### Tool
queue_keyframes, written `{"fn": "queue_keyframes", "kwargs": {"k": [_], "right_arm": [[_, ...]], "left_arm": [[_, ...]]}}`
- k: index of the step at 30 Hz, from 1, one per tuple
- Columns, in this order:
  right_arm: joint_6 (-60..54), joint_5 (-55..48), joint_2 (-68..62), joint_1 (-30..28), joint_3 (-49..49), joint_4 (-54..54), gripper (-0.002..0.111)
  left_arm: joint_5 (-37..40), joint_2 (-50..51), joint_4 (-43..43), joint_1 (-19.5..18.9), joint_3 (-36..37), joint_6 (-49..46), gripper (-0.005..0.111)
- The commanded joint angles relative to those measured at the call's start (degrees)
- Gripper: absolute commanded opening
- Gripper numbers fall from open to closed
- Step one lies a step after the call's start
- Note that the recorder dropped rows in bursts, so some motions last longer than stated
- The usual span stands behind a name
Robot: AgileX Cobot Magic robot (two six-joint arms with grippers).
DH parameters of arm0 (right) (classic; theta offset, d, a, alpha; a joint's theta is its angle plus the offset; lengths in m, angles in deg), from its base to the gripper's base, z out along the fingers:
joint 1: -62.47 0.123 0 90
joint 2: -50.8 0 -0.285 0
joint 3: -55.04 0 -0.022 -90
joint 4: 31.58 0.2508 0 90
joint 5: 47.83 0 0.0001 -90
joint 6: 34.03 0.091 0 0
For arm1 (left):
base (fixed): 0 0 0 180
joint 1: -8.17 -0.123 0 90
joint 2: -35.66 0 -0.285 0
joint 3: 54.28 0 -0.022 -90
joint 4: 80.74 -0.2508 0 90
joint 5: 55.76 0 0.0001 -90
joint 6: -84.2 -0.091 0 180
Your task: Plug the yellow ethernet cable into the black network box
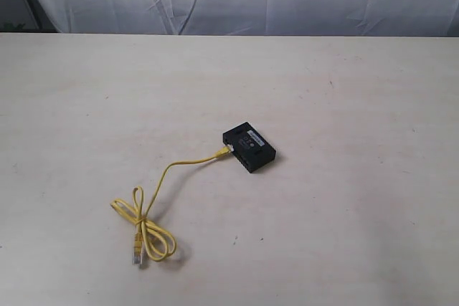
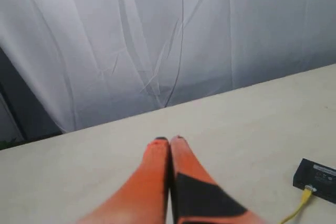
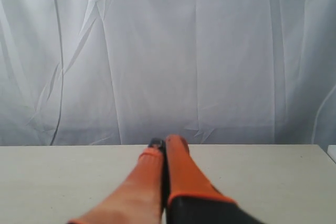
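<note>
Black network box [image 1: 249,147] lies mid-table [image 1: 344,234], its long axis diagonal. The yellow ethernet cable [image 1: 154,213] meets its left side, then trails to a loop nearer the camera. The left gripper [image 2: 169,141] has its orange fingers [image 2: 155,166] pressed together, empty. The right gripper [image 3: 165,142] also has its tips touching, gripping nothing.
</note>
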Motion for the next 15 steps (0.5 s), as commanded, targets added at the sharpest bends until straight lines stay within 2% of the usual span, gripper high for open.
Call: {"fn": "queue_keyframes", "kwargs": {"k": [1,6,15], "right_arm": [[0.02,0.32,0.19,-0.31,-0.17,0.12,-0.001],[0.02,0.32,0.19,-0.31,-0.17,0.12,-0.001],[0.02,0.32,0.19,-0.31,-0.17,0.12,-0.001]], "left_arm": [[1.01,-7.31,-0.22,-3.15,4.06,1.64,0.0],[1.66,-14.62,0.42,-9.04,10.75,7.18,0.0],[1.55,-20.97,1.24,-13.77,20.86,7.39,0.0]]}}
